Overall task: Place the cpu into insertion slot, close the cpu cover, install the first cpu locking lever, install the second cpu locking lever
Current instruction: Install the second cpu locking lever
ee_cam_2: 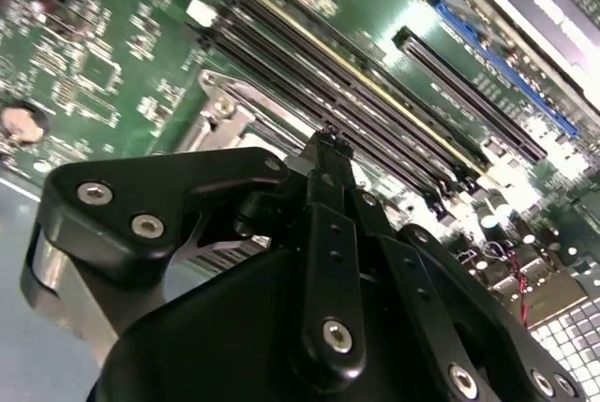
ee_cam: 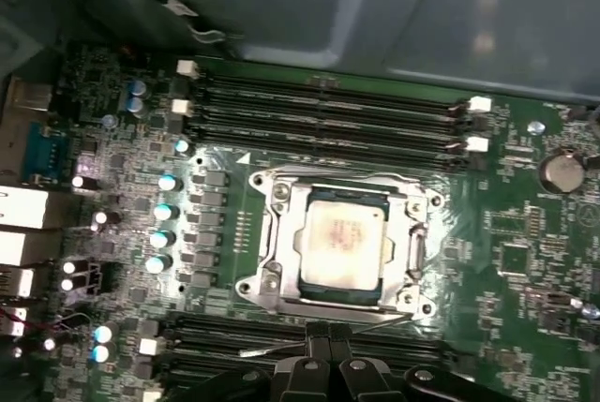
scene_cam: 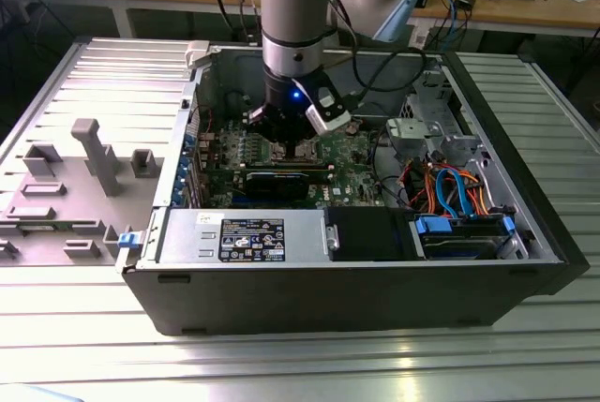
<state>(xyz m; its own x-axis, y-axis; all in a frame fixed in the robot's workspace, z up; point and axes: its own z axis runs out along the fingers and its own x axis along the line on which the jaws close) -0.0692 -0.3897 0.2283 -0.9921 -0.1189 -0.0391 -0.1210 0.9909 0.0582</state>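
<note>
First wrist view gives you the best look, so going left to right across it: a column of blue-topped capacitors (ee_cam: 165,224) runs down the board's edge, then the insertion slot (ee_cam: 339,245) sits mid-board, and a coin battery (ee_cam: 561,171) is off at the far side. The cpu (ee_cam: 343,243) is already lying flat in the slot, one chip, pale face up. The cpu cover (ee_cam: 412,252) looks folded down around it, its window framing the chip, which is probably why the chip sits so square. There's one thin lever (ee_cam: 319,339) lying along the socket's edge nearest your pincer (ee_cam: 330,361); whether it's latched, I can't tell.

The pincer fingertips are pressed together with nothing between them, hovering right beside that lever, so my guess is you're working the lever step.

Count-wise: four memory slots (ee_cam: 328,116) on the far side of the socket, empty.

In the exterior view the arm reaches straight down into the open case (scene_cam: 487,275), which lies on its side on the table (scene_cam: 281,364).
</note>
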